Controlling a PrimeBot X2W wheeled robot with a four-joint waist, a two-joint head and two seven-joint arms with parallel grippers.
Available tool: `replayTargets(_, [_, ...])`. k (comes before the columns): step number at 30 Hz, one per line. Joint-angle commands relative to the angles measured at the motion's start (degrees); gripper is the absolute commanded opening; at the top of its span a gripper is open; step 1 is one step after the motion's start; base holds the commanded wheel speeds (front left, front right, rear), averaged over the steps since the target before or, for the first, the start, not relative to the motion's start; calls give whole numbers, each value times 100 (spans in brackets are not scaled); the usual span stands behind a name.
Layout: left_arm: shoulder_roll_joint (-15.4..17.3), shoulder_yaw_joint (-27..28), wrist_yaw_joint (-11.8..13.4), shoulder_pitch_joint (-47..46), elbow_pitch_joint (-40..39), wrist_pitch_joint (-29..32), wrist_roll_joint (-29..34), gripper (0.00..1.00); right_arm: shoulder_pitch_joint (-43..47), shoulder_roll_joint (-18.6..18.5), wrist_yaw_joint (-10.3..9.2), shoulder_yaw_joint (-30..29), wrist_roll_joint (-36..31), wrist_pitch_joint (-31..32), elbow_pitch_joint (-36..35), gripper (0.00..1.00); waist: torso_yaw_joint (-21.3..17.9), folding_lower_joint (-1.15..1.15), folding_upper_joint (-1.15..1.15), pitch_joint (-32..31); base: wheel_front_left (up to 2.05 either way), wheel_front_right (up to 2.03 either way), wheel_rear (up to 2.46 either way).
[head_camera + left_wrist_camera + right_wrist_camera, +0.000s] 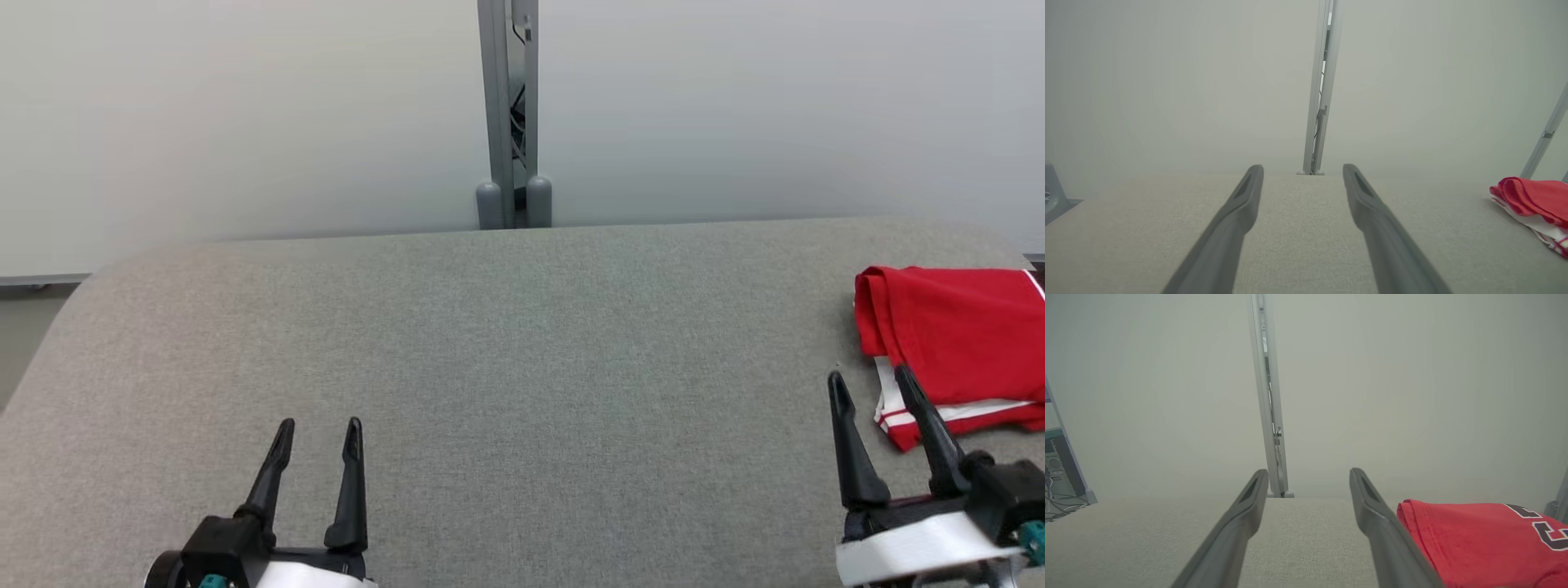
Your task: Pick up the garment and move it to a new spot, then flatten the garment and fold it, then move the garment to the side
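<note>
The fabric-covered table has a straight far edge against pale wall panels, with a grey post standing behind the middle of that edge, and rounded far corners. From the left edge across the centre, the grey surface is open room. The red garment, trimmed with white stripes, lies as a folded bundle at the right edge of the table, nearer the far right corner, and runs past the head view's border; the right wrist view shows dark lettering on it. The left gripper sits over the near edge, left of centre, fingers spread and empty, pointing toward the far edge. The right gripper is likewise released and empty, near the near edge, with one finger just beside the garment's near left corner; contact cannot be confirmed.
</note>
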Motion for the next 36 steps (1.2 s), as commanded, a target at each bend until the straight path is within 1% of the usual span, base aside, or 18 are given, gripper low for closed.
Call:
replayTargets(1, [16, 11, -62, 74, 64, -22, -19, 100, 192, 13, -2, -52, -108, -26, -64, 100, 86, 0, 0, -88, 0, 0, 0])
replayTargets(4, [15, -8, -112, 153, 200, -22, -25, 100, 476, 65, -2, -58, -108, -26, -49, 100, 119, 0, 0, -128, 0, 0, 0])
replayTargets(10, [15, -49, -70, 254, 342, -22, -130, 100, 798, 127, -2, -24, -101, -26, -97, 100, 155, 0, 0, -175, 0, 0, 0])
replayTargets(19, [15, -11, -19, 214, 359, -22, -198, 100, 713, 138, -2, -4, -61, -26, -65, 100, 97, 0, 0, -188, 0, 0, 0])
replayTargets(20, [-8, -32, -41, 225, 374, 1, -170, 0, 759, 152, 0, 1, -67, 2, -42, 0, 98, 0, 0, -188, 0, 0, 0])
replayTargets(23, [-25, -43, -51, 305, 499, 40, -203, 0, 841, 184, 0, 9, -32, 18, 86, 0, 98, 0, 0, -187, 0, 0, 0])
replayTargets(36, [0, 115, -225, 73, 539, 342, -1577, 0, 673, 117, 0, -136, 1477, 375, 131, 0, 76, 0, 0, -134, 0, 0, 0])
